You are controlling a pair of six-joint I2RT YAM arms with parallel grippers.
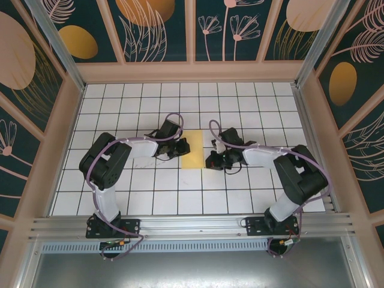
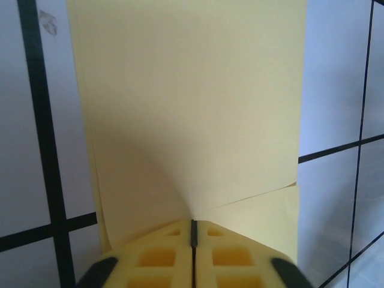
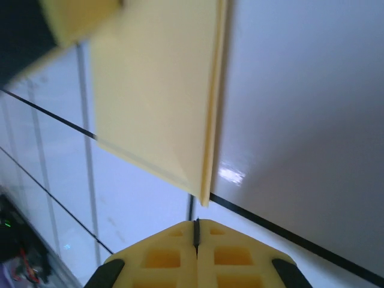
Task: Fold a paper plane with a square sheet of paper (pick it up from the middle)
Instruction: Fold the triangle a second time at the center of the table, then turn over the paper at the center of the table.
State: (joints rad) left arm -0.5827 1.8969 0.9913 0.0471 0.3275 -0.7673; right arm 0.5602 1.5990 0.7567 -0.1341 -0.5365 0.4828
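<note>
One folded paper (image 1: pixel 192 150) is lying on the desk (image 1: pixel 180 192) between the arms. Seemingly the left fingers (image 2: pixel 159 258) are pinching its edge, pressed together; the right fingers (image 3: pixel 231 258) are sitting clenched, empty, just beside it.

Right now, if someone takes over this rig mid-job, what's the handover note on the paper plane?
Left gripper: pads together at the near edge of the thin pale-yellow sheet of paper, which puckers toward them; it looks pinched.
Right gripper: shut, empty, just short of the paper's corner.
Paper: on the white tiled table between the grippers, folded into a layered rectangle.
Done: a half fold.
Left: nose and wing folds; no dart shape yet.
</note>
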